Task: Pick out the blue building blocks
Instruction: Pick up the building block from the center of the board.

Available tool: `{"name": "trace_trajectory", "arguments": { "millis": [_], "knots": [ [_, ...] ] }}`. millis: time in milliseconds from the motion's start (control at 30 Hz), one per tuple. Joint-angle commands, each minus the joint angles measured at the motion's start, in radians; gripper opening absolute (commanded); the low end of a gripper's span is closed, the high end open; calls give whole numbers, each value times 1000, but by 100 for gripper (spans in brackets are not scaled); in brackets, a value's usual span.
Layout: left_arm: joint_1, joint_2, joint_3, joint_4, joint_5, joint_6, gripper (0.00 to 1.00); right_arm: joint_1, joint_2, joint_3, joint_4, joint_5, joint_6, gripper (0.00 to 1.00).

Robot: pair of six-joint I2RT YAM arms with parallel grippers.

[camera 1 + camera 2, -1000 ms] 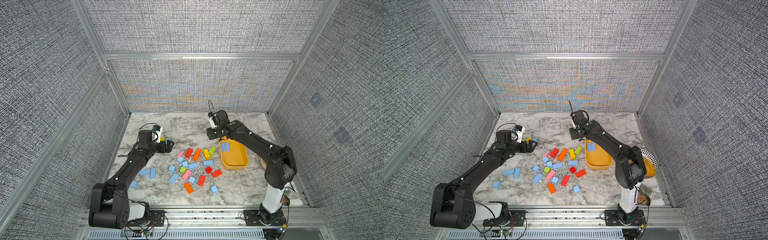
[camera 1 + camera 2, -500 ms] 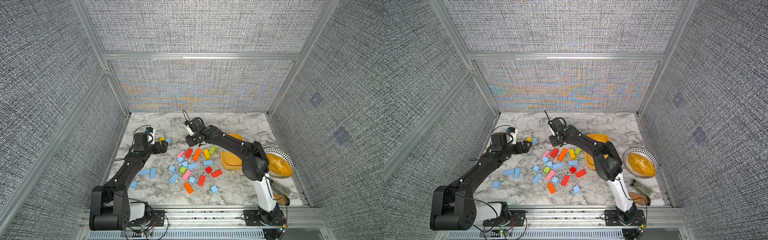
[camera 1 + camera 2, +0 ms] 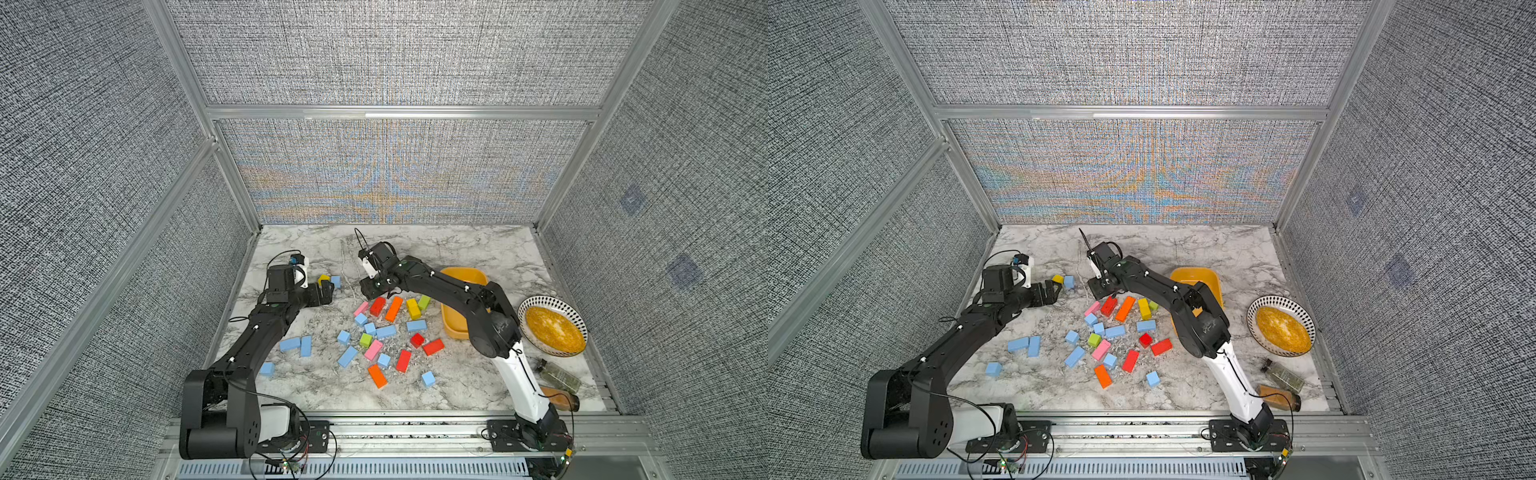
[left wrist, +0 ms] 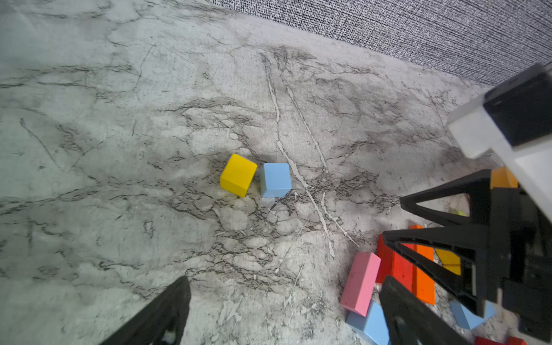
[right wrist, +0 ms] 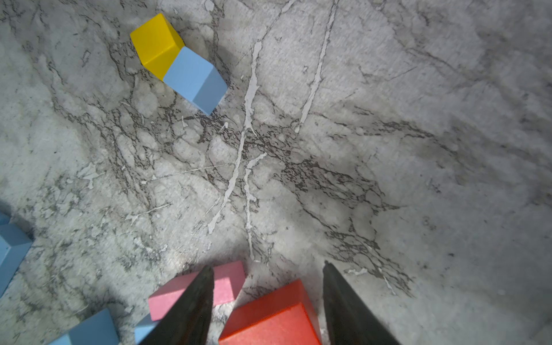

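1. Two blue bricks (image 3: pixel 290 344) lay just beside each other near the left arm, one running across the marble table (image 3: pixel 457 249) and one front to back.
2. The left gripper (image 3: pixel 327 291) gaped wide and empty. A blue cube (image 4: pixel 275 179) sat beyond its fingertips, just beside a yellow cube (image 4: pixel 238 174).
3. More blue building blocks (image 3: pixel 386 331) lay scattered mid-table, their long axes mixed.
4. The right gripper (image 5: pixel 268 266) stood partly open, gripping nothing. A red brick (image 5: pixel 268 316) end lay between its fingers, and every blue block lay outside them.

Blue building blocks (image 3: pixel 1115 331) across marble table (image 3: pixel 1246 257)
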Motion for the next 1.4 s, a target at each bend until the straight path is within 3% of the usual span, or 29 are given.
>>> {"name": "trace_trajectory", "arguments": {
  "millis": [0,333,633,767,1000,1367],
  "knots": [
    [12,-10,9,5,-29,-11,100,6,12,9,-23,-2,0,61],
    [20,-17,8,8,2,-5,100,4,89,72,-67,26,-18,64],
    [31,4,20,-8,-32,-7,100,33,91,58,191,-32,-155,66],
    [52,-10,25,-14,-41,-8,100,34,157,136,230,-68,-168,67],
    [102,-38,28,-21,-35,-14,100,32,288,299,238,-54,-165,69],
    [127,-67,20,-17,-21,-5,100,32,404,385,324,-97,-88,71]
  ]
}}
